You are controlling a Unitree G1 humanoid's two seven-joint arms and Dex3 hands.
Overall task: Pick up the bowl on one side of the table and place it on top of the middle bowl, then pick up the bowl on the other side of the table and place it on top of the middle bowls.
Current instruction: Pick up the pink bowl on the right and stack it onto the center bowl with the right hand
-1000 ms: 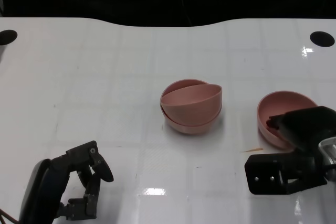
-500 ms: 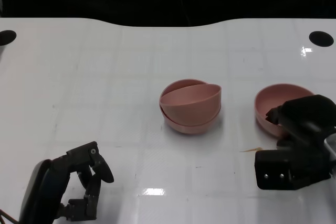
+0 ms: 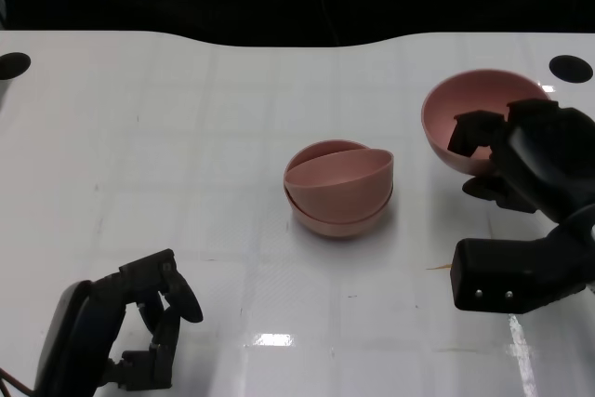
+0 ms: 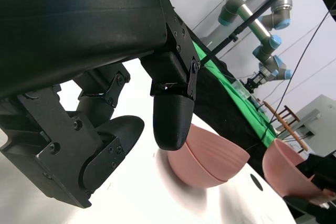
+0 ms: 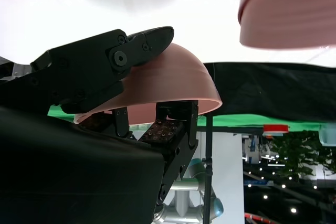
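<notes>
Pink bowl (image 3: 465,113) tilted in raised right hand (image 3: 521,160).

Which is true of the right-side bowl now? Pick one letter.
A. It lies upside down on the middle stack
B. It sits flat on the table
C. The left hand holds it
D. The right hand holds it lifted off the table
D: the right hand grips the bowl by its rim, raised and tilted, apart from the middle stack.
</notes>
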